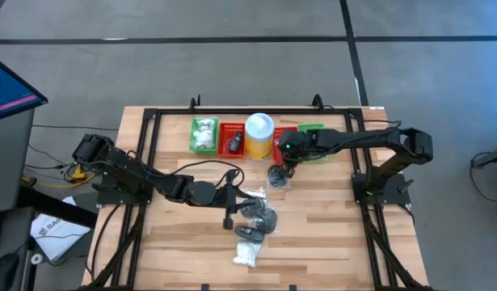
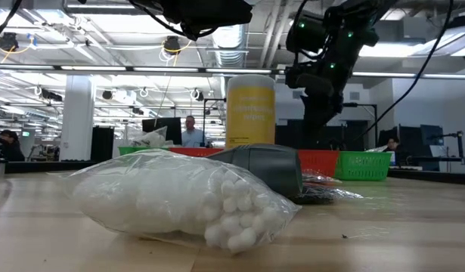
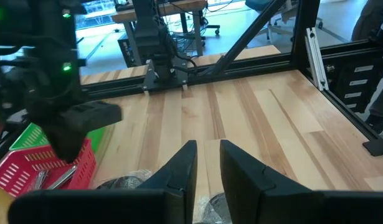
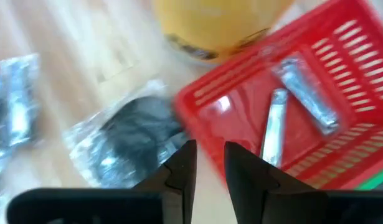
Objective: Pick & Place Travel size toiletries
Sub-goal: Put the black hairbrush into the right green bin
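Note:
The toiletries lie scattered on the wooden table. In the high view these are a white fluffy bundle (image 1: 246, 255), a black piece (image 1: 250, 233), a dark disc in clear wrap (image 1: 261, 217), a clear wrapper (image 1: 252, 194) and another wrapped dark disc (image 1: 278, 177). My right gripper (image 1: 288, 162) hangs part open and empty just above that disc (image 4: 132, 134), at the near edge of a red basket (image 4: 291, 74) that holds silvery tubes (image 4: 303, 93). My left gripper (image 1: 236, 198) hovers part open and empty over the table's middle, beside the clear wrapper.
A row stands along the far side: a green basket (image 1: 204, 135) with white bundles, a red basket (image 1: 231, 142), a yellow canister (image 1: 259, 134), a second red basket (image 1: 282, 139) and a green one (image 1: 312, 129). A black frame edges the table. Bare wood lies near right.

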